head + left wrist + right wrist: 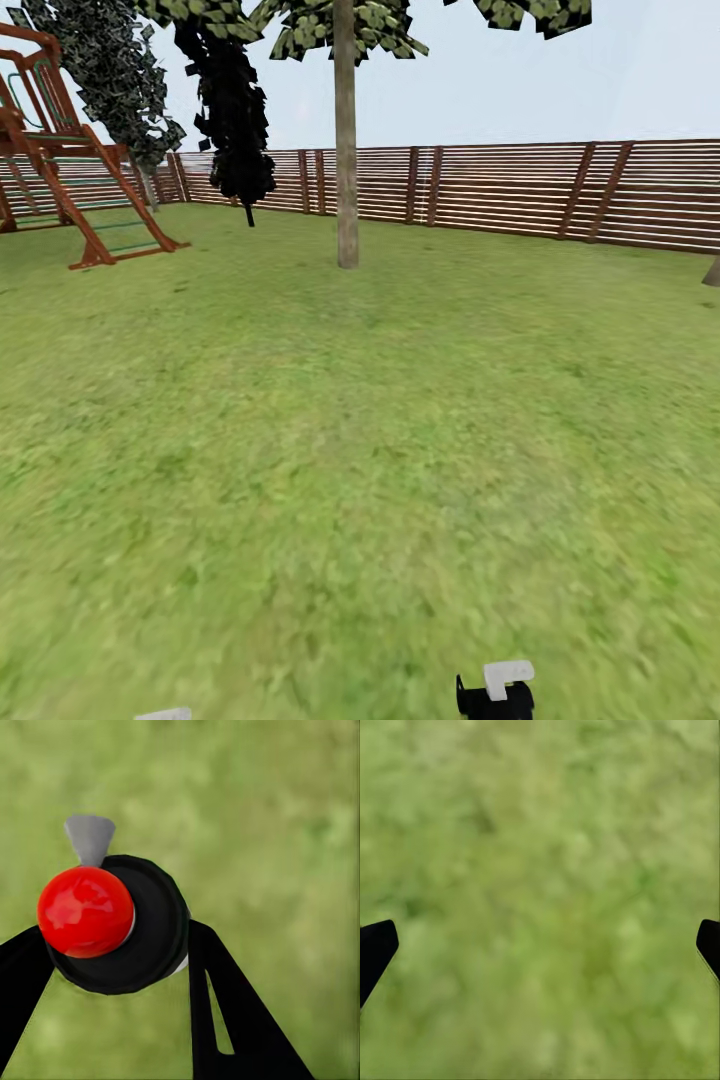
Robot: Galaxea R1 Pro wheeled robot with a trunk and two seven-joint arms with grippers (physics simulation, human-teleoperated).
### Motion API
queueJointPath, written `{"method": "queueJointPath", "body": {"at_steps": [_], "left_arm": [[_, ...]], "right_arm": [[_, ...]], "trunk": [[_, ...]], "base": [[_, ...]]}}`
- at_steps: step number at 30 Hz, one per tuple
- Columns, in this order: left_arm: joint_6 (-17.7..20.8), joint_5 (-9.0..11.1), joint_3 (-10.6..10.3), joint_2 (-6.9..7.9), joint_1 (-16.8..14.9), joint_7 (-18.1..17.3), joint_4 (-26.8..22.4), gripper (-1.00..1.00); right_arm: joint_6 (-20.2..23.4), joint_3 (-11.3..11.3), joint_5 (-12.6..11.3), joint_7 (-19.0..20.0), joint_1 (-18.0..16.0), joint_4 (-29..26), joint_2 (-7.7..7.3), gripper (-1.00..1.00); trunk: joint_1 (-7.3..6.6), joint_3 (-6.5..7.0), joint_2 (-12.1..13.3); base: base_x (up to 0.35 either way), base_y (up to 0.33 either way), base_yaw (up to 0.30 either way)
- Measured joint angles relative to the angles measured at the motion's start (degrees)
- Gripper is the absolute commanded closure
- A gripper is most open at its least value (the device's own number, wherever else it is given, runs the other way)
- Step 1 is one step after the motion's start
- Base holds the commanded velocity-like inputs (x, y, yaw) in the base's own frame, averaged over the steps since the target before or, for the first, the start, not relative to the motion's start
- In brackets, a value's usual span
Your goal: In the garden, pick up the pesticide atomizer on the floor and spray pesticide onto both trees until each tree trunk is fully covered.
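1. Left gripper [112, 960] clamped on pesticide atomizer [112, 922], carried low at near left.
2. Right gripper [540, 945] spread wide, empty.
3. Step: transit. Next: approach the tree [346, 150] far ahead, aim nozzle at trunk.

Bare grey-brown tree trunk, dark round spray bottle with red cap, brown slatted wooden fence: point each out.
Bare grey-brown tree trunk [346, 160], head view, mid-trunk.
Dark round spray bottle [154, 937], left wrist view, black body.
Brown slatted wooden fence [500, 190], head view, slats.
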Motion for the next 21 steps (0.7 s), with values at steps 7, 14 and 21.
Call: {"method": "queueJointPath", "body": {"at_steps": [7,14,21], "left_arm": [[0.0,0.0,0.0,0.0,0.0,0.0,0.0,1.0],[0.0,0.0,0.0,0.0,0.0,0.0,0.0,1.0],[0.0,0.0,0.0,0.0,0.0,0.0,0.0,1.0]], "right_arm": [[0.0,0.0,0.0,0.0,0.0,0.0,0.08,-1.0],[0.0,0.0,0.0,0.0,0.0,0.0,0.09,-1.0],[0.0,0.0,0.0,0.0,0.0,0.0,0.09,-1.0]], "trunk": [[0.0,0.0,0.0],[0.0,0.0,0.0],[0.0,0.0,0.0]], "base": [[0.338,0.0,0.0],[0.338,0.0,0.0],[0.338,0.0,0.0]]}}
